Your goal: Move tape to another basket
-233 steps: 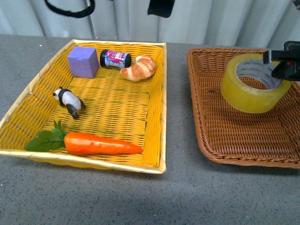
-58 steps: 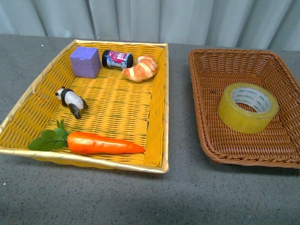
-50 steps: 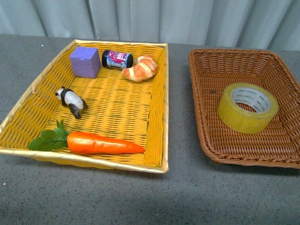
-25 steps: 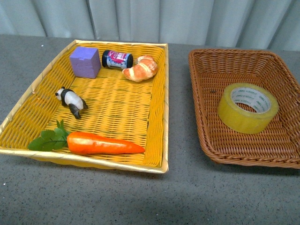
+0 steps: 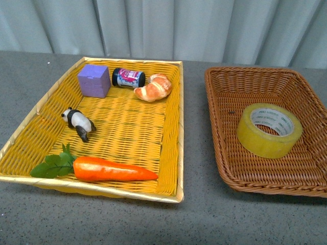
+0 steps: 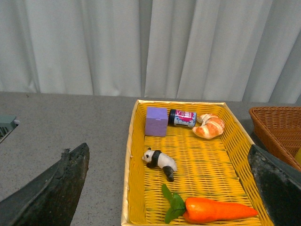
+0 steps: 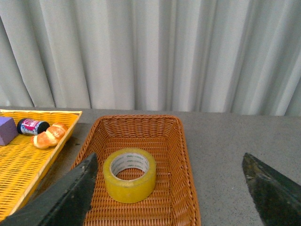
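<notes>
2 baskets sat side by side on the grey table (image 5: 102,224), apart w/ a strip of table between. The brown basket (image 5: 219,127) held 1 thing only: the tape (image 5: 269,130), lying flat, hole up, on the weave near the middle, touching no wall as far as the front view showed.

The yellow basket (image 5: 173,153) held 5 things, 1 of each: purple cube (image 5: 94,80) at the far end, small jar (image 5: 129,77) on its side just beside it, croissant (image 5: 153,88) touching or nearly touching the jar, toy panda (image 5: 77,122) standing nearer the left wall, carrot (image 5: 110,170) w/ green leaves lying along the near wall.

Neither arm appeared in the front view. Left gripper (image 6: 164,188): 2 dark fingers at the frame edges, spread wide, nothing between them. Right gripper (image 7: 169,188): same, jaws wide apart, holding nothing, tape seen between the fingers but well clear of them.
</notes>
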{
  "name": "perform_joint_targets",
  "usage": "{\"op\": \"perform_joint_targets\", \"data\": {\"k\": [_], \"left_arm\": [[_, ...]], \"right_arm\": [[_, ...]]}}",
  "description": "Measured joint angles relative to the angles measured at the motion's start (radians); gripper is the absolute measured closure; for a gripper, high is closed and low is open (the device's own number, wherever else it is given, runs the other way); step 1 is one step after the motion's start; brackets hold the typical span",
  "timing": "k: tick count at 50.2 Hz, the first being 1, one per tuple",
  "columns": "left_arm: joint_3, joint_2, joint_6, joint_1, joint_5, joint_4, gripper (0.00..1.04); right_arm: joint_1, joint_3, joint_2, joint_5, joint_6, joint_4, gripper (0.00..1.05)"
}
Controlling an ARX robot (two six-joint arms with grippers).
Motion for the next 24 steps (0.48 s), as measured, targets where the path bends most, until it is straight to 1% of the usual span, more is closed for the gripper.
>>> {"op": "perform_joint_targets", "data": {"k": [2, 6, 24], "left_arm": [[0.000, 0.000, 0.000, 0.000, 0.000, 0.000, 0.07], [0.000, 0.000, 0.000, 0.000, 0.000, 0.000, 0.06], [0.000, 0.000, 0.000, 0.000, 0.000, 0.000, 0.06]], "right_arm": [[0.000, 0.000, 0.000, 0.000, 0.000, 0.000, 0.07], [0.000, 0.000, 0.000, 0.000, 0.000, 0.000, 0.10], [0.000, 0.000, 0.000, 0.000, 0.000, 0.000, 0.09]]}}
